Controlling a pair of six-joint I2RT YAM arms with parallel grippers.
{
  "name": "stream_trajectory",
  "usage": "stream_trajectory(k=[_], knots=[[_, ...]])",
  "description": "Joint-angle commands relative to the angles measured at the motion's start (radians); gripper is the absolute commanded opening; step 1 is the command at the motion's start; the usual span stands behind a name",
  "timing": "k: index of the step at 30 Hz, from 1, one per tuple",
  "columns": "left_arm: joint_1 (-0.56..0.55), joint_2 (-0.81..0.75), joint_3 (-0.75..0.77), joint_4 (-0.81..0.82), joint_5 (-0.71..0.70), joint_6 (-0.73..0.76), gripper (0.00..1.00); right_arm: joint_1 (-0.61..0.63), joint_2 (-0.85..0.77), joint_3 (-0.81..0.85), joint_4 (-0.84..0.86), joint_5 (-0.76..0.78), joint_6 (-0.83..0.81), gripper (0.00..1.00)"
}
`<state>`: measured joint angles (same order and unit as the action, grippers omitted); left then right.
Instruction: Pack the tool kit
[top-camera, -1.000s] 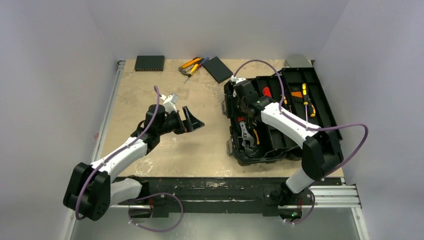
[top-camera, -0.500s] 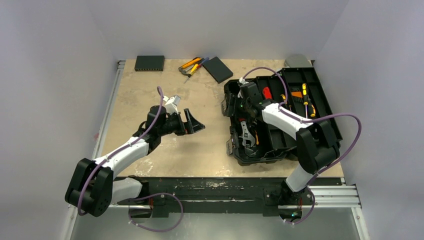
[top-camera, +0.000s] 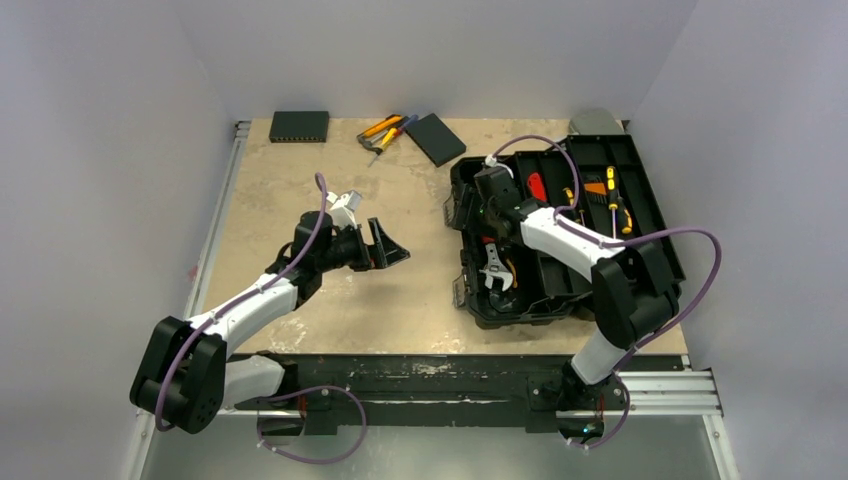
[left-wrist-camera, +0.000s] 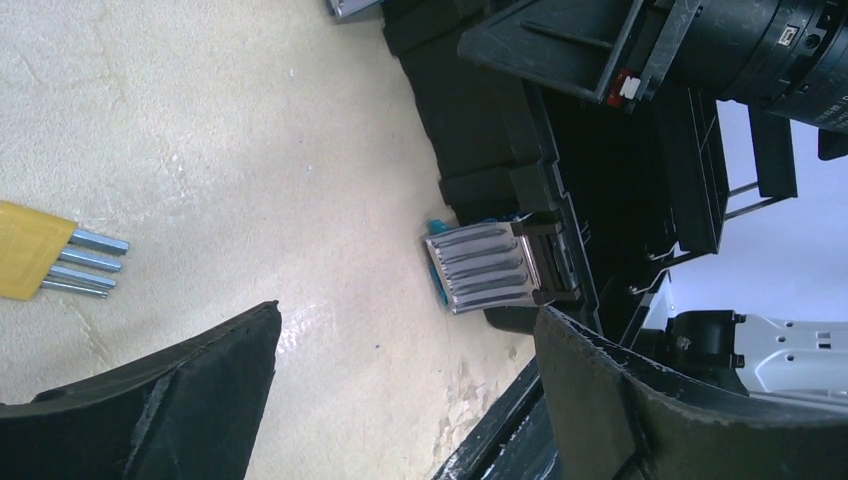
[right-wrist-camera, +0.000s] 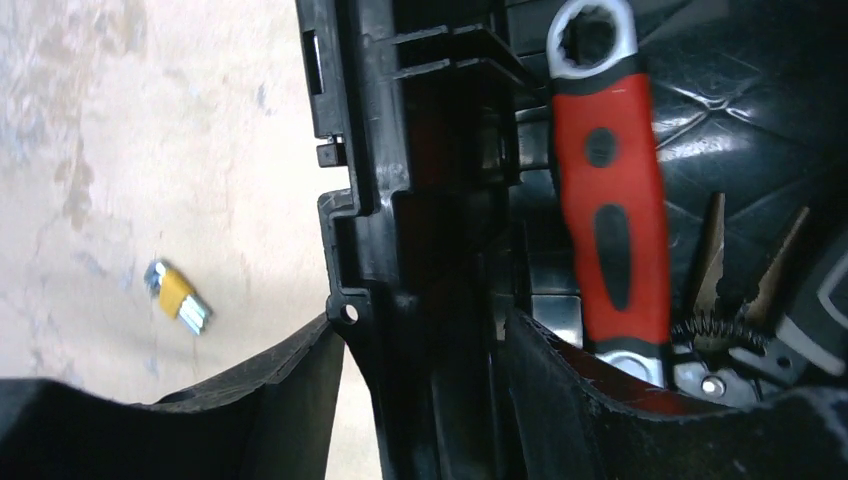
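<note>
Now | right fingers (right-wrist-camera: 640, 420) shifted slightly, astride toolbox (right-wrist-camera: 400, 250) wall | left fingers (left-wrist-camera: 150, 400) unmoved

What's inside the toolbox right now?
Inside the toolbox, a red-handled wrench and yellow-black screwdrivers show. The right arm covers the middle compartments, so their contents cannot be seen.

You have nothing legible here: no words, brands or numbers can be made out in any view. Any marking on the toolbox (top-camera: 530, 305) or the red-handled wrench (right-wrist-camera: 610, 215) is too small or blurred.
</note>
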<state>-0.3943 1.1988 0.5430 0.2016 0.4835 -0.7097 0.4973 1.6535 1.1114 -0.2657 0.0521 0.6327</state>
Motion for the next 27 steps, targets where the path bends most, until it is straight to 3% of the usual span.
stream_trajectory(k=[1,8,11,17,27], knots=[[-0.003,-0.017,0.003,0.032,-0.01,0.044,0.93,-0.043,-0.028,0.006,0.028,0.324,0.12,0.56],[-0.003,-0.019,0.007,0.026,-0.015,0.047,0.93,-0.034,-0.031,0.068,-0.025,0.195,-0.028,0.57],[-0.003,-0.019,0.008,0.024,-0.013,0.047,0.93,0.005,-0.022,0.098,-0.1,0.218,-0.053,0.57],[-0.003,-0.036,0.01,0.006,-0.026,0.053,0.93,0.17,0.02,0.156,-0.229,0.37,-0.033,0.56],[-0.002,-0.108,0.002,-0.062,-0.137,0.055,0.93,0.326,0.093,0.231,-0.167,0.298,0.061,0.53]])
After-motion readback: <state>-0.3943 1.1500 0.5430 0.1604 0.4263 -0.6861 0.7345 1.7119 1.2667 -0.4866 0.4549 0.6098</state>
